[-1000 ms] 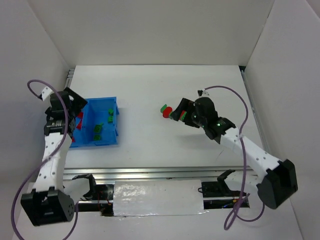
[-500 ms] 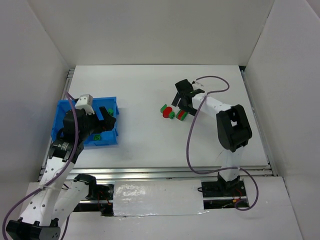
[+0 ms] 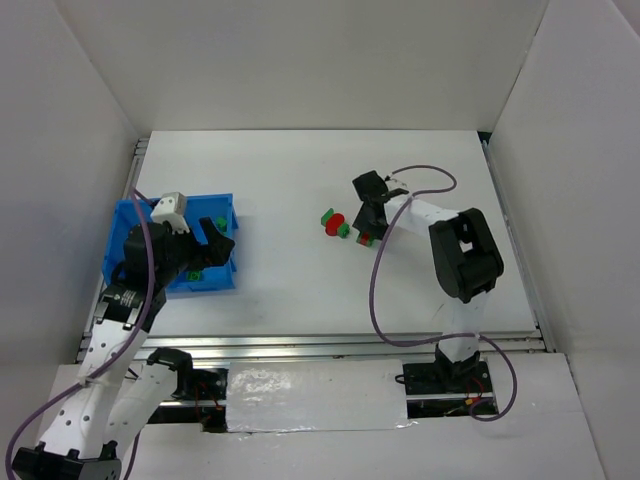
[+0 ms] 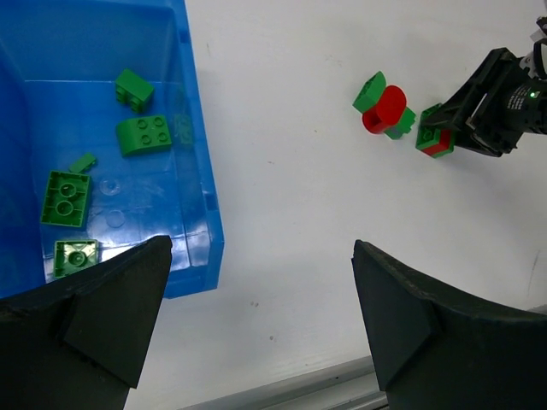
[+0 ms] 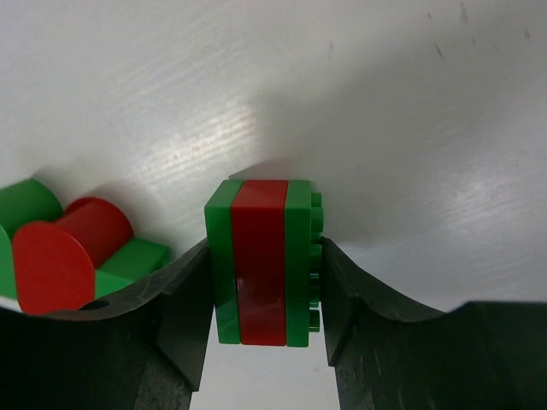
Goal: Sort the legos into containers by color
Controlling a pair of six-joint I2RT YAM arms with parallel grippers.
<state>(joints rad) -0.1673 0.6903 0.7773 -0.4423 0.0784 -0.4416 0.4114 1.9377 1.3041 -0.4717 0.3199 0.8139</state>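
My right gripper (image 5: 265, 286) is shut on a green-red-green stack of legos (image 5: 261, 256) that stands on the white table; one finger presses each green side. In the top view the stack (image 3: 367, 239) lies under the right gripper (image 3: 367, 230). Just left of it sits a joined red half-round and green lego cluster (image 3: 337, 224) (image 5: 64, 256) (image 4: 383, 107). The blue bin (image 3: 218, 284) holds several green legos (image 4: 144, 134) in its right container. My left gripper (image 4: 261, 248) hangs open over the bin's right side, with nothing between its fingers. The left container is mostly hidden by the arm.
White walls enclose the table on three sides. A metal rail (image 3: 330, 347) runs along the near edge. The right arm's purple cable (image 3: 378, 290) loops over the table in front of the legos.
The right jaws have closed in on the green-red-green stack. The left arm swung from the bin's left side to over it and is still moving, wide open.
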